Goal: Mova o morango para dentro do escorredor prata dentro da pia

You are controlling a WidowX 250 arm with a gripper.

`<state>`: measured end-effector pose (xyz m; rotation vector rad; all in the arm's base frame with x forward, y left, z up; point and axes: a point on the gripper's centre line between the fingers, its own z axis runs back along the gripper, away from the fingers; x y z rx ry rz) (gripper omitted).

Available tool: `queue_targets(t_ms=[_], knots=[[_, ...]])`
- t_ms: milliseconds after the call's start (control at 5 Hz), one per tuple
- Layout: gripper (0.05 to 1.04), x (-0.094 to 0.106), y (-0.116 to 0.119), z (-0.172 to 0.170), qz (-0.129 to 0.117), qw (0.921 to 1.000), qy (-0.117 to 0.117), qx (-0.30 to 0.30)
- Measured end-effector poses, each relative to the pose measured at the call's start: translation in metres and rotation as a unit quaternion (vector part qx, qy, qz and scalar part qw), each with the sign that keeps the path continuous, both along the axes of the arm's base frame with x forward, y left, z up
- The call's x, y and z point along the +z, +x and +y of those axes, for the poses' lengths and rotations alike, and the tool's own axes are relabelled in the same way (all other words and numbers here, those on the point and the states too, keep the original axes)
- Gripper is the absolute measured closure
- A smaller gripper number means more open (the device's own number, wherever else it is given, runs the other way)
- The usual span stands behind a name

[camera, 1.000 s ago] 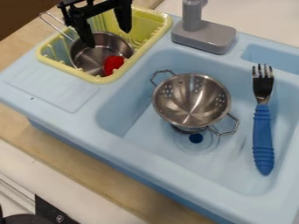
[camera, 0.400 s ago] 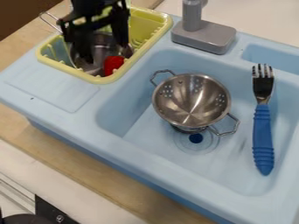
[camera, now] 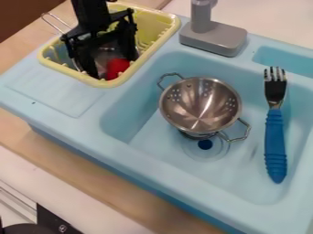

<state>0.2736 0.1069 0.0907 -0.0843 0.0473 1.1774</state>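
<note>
While one hand (camera: 113,67) hangs open – two fingers apart – one strawberry (camera: 117,70) lies in one metal pot (camera: 106,55) inside one yellow basket (camera: 96,82); one colander (camera: 198,107) and one fork (camera: 276,146) occupy the sink (camera: 235,171).

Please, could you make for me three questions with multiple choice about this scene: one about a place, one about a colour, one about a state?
1. Where does the fork lie?
A) In the yellow basket
B) In the sink, beside the colander
C) Inside the colander

2. Which colour is the fork's handle?
A) Blue
B) Red
C) Green

3. How do the fingers of the gripper stand?
A) Pressed together
B) Crossed
C) Spread apart

1: B, the fork lies in the basin, to the picture's right of the colander.
2: A, its ridged handle is plainly blue.
3: C, a wide gap separates the two fingers.
</note>
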Motion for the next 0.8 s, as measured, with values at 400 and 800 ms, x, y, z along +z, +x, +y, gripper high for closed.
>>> queue_targets(t_ms=[400, 800], knots=[[0.085, -0.003, 0.010, 0.004, 0.006, 1.0000, 0.006, -0.005], [0.112, -0.019, 0.003, -0.004, 0.020, 0.9998, 0.005, -0.007]])
